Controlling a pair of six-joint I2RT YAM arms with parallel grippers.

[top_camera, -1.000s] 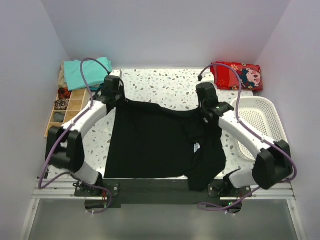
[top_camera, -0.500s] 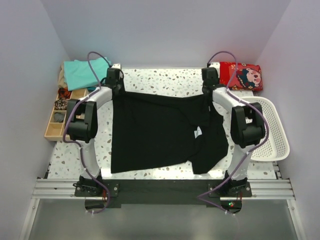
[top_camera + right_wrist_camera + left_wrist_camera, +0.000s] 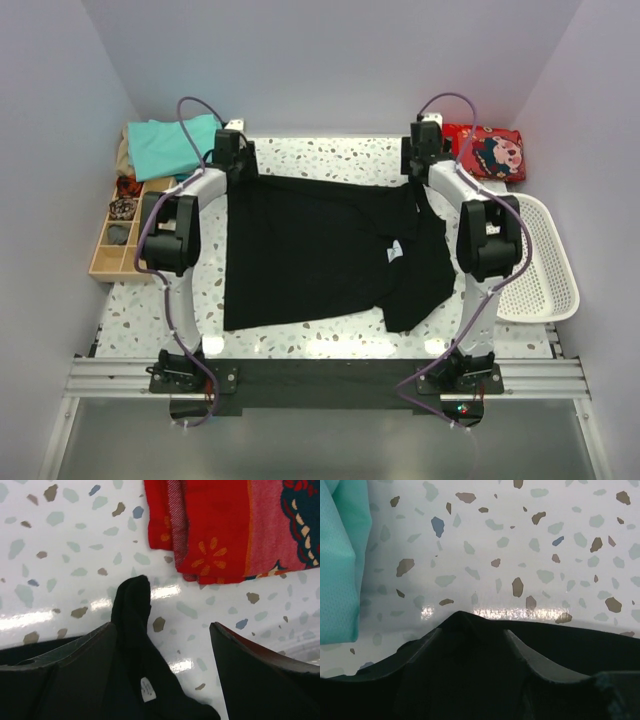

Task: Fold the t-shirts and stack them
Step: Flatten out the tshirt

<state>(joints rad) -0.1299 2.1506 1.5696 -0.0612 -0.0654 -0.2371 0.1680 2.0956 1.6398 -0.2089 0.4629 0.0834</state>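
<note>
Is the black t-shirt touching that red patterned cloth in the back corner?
Apart. The right wrist view shows a strip of bare speckled table between the black t-shirt at its raised corner and the red cloth.

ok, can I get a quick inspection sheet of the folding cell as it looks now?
Surface: speckled tabletop, bare parts look clean.
Job's things: black t-shirt spread across the middle, right side bunched, white patch showing; teal t-shirts piled at the far left corner.
Clutter: wooden compartment tray at the left edge; white basket at the right; red patterned cloth in the far right corner.
Grippers: left gripper fingers apart at the shirt's far edge, cloth humped between them; right gripper fingers wide apart, a shirt tip lying by one finger, not pinched.
Cables: purple cables loop above each arm, clear of the cloth.
Surroundings: plain pale walls, nothing seen.
</note>
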